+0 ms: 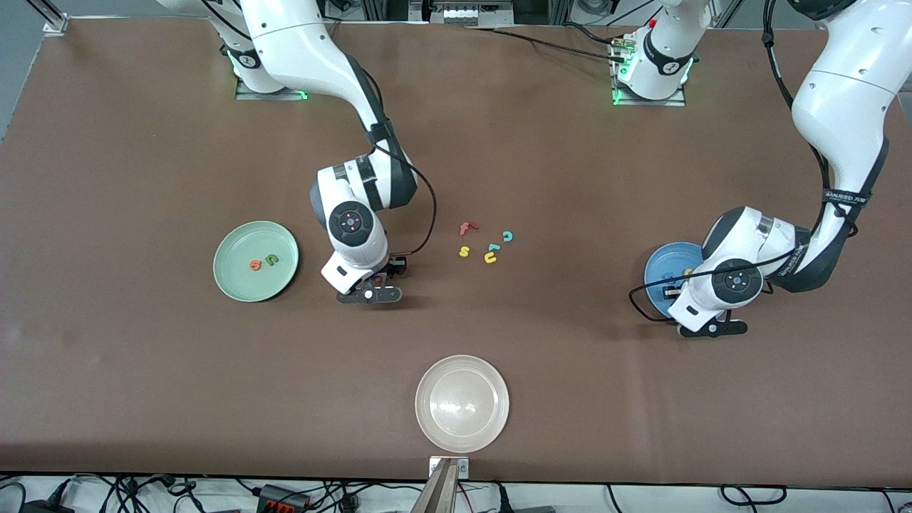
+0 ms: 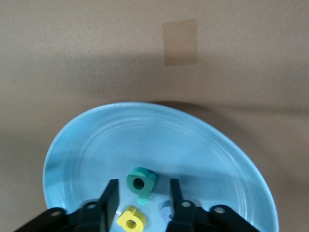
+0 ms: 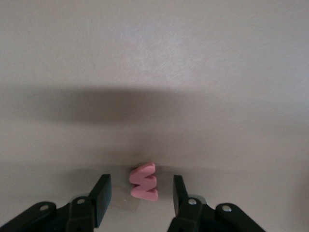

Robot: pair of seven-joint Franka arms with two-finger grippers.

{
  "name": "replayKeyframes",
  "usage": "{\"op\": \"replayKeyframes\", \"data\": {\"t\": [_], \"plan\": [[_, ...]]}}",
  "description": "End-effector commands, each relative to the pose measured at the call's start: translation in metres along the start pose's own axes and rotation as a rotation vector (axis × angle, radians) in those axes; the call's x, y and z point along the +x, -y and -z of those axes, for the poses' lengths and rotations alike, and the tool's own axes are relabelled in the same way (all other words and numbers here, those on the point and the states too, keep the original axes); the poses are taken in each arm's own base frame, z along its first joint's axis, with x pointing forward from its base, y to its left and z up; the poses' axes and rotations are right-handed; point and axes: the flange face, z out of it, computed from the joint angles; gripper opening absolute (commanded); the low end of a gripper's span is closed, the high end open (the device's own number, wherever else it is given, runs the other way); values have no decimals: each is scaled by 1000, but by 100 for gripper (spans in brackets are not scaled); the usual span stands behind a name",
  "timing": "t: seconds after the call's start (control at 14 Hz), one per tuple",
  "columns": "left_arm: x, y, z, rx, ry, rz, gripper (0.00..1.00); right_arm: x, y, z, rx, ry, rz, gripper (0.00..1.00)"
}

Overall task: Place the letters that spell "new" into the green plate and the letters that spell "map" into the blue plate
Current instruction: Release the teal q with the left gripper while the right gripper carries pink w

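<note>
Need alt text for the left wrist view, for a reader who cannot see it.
The left gripper, fingers apart, sits over the blue plate, where a teal letter, a yellow letter and a partly hidden blue letter lie. Brown table surrounds the plate.

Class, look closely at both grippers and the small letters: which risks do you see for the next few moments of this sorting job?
1. The right gripper straddles the pink w on the table with open jaws and gaps on both sides; the small foam letter may twist or slip as they close.
2. The left gripper stands open low over the blue plate, close to the teal p and yellow a; withdrawing could nudge them.
</note>
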Motion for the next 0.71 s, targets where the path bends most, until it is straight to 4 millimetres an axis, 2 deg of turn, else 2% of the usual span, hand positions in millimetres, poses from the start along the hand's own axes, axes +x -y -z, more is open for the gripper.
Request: {"op": "replayKeyframes", "data": {"t": [0.0, 0.14, 0.28, 0.57, 0.64], "plan": [[4, 3, 25, 16, -36, -17, 100, 1, 6, -6, -11, -7, -8, 59], [1, 5, 32, 32, -20, -15, 100, 1, 6, -8, -14, -5, -5, 59], [-6, 5, 59, 62, -16, -15, 100, 0, 6, -12, -19, -3, -5, 55], [-18, 5, 104, 53, -17, -69, 100, 0, 5, -14, -20, 4, -7, 13], [-20, 11, 123, 31, -24, -86, 100, 0, 3, -14, -20, 6, -6, 8]]}}
